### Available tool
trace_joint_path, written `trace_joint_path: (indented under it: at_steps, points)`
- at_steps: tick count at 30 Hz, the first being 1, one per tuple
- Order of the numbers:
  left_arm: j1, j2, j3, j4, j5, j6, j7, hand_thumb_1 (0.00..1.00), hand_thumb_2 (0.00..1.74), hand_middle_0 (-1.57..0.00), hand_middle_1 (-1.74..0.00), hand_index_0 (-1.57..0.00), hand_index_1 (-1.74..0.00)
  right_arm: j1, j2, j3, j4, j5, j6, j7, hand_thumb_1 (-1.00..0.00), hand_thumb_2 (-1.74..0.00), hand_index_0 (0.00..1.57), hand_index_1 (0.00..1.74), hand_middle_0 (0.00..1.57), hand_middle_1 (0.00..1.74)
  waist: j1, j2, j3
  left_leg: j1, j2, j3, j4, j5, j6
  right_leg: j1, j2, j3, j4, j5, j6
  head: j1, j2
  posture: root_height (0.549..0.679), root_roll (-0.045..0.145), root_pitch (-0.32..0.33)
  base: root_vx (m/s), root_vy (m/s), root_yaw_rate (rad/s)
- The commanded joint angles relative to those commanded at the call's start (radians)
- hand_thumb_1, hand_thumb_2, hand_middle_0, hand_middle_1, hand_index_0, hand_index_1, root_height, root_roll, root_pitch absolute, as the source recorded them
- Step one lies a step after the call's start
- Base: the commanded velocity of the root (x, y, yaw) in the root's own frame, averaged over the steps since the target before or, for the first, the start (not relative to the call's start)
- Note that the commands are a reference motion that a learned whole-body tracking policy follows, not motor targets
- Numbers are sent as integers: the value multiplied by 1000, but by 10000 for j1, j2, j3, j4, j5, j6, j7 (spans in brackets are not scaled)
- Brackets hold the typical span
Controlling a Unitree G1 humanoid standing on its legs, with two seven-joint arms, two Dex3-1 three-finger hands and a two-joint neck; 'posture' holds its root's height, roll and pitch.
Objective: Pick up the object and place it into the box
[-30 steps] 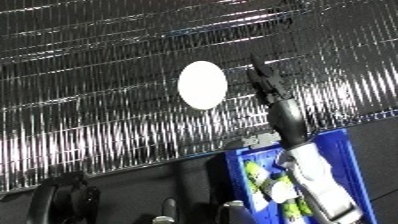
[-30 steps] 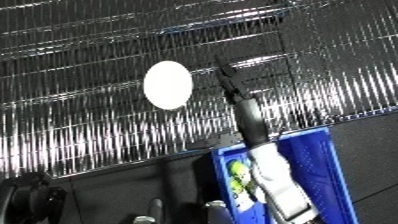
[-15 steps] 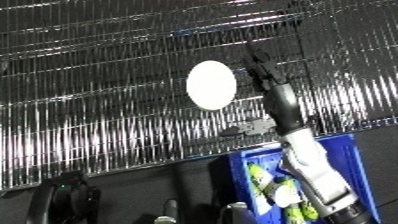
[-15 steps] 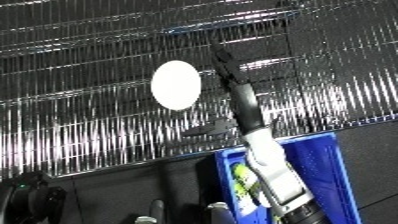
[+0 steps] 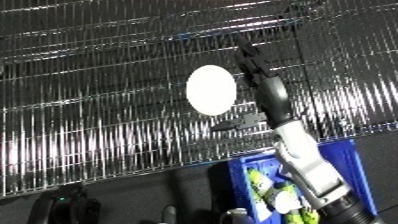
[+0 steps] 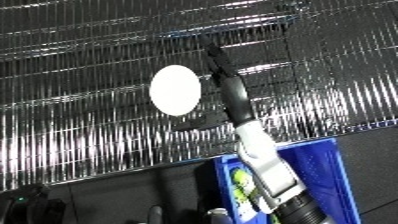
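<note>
Right hand (image 5: 259,82) is up at full reach over the shiny ribbed surface (image 5: 89,125), fingers straight and extended, thumb sticking out to the side lower down; it holds nothing. White-and-silver forearm (image 5: 306,160) rises from the lower right, crossing in front of the blue bin (image 6: 320,165).

Nearest the camera: dark floor strip along the bottom edge with some black hardware at the lower left, too dim to identify. Left hand can't be made out there.

Blue bin sits at lower right, at the near edge of the ribbed surface. Inside are yellow-green and white items (image 5: 266,182), partly hidden by the forearm.

Further out: white oval object (image 5: 211,90) lies on the ribbed surface, just beside the hand on its left. The fingers don't touch it.
</note>
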Motion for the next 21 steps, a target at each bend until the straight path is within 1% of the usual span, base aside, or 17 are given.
trace_joint_path:
  at_steps: [5,13,18,21]
  points:
    - [23,-34,-86,-13,2,-46,13,1000,1740,-1570,-1740,-1570,-1740,-153,23,96,105,29,132,76,-300,-522,471,522,471,522,30,20,0,-40,-4,-5,-35,34,-7,-23,2,-20,-38,11,-15,71,104,601,60,106,-15,2,12]
    - [-7,-104,-187,8,-16,-114,11,1000,1740,-1570,-1740,-1570,-1740,-329,105,256,256,-158,295,182,-700,-1218,1099,1218,1099,1218,48,42,0,-102,-4,-7,-97,91,-25,-73,31,-22,-110,53,-30,149,162,601,61,113,-16,9,-2]
    - [-115,-128,-230,40,-9,-109,66,1000,1740,-1570,-1740,-1570,-1740,-394,124,342,390,-130,320,88,-950,-1653,1492,1653,1492,1653,41,51,0,-101,-4,16,-183,131,-30,-73,41,-12,-181,87,-16,187,327,602,61,118,-13,8,-2]
    - [-141,-121,-245,69,0,-142,77,1000,1740,-1570,-1740,-1570,-1740,-396,82,350,414,-72,305,-31,-950,-1653,1492,1653,1492,1653,27,48,0,-99,-1,28,-226,144,-27,-69,41,-12,-228,110,-7,225,374,603,60,121,-16,0,-13]
